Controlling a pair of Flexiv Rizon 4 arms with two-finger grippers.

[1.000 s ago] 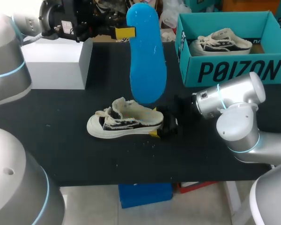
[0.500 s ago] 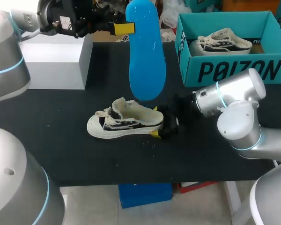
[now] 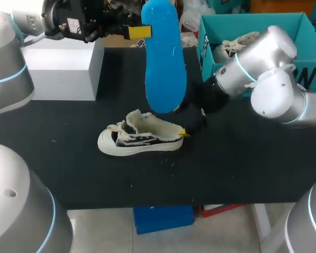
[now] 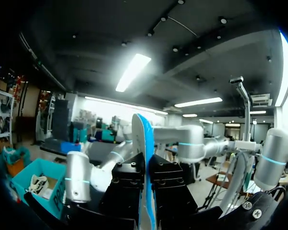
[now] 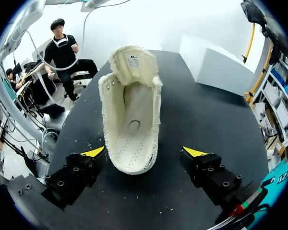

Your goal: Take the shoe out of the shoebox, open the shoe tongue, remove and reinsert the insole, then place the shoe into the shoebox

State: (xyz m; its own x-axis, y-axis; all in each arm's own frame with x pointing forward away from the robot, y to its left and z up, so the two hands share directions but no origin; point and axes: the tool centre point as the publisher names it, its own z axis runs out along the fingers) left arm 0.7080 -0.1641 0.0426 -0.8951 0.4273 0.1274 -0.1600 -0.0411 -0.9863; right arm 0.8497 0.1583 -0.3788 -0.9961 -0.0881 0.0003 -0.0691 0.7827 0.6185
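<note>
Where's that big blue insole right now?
In the head view the insole hangs upright from the left gripper, just above the shoe on the table and left of the shoebox.

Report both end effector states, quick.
Left end effector: shut on the blue insole.
Right end effector: open, straddling the shoe heel, not touching.

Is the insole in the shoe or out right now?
Out: the left gripper holds the blue insole up, clear of the shoe, whose inside is bare.
</note>
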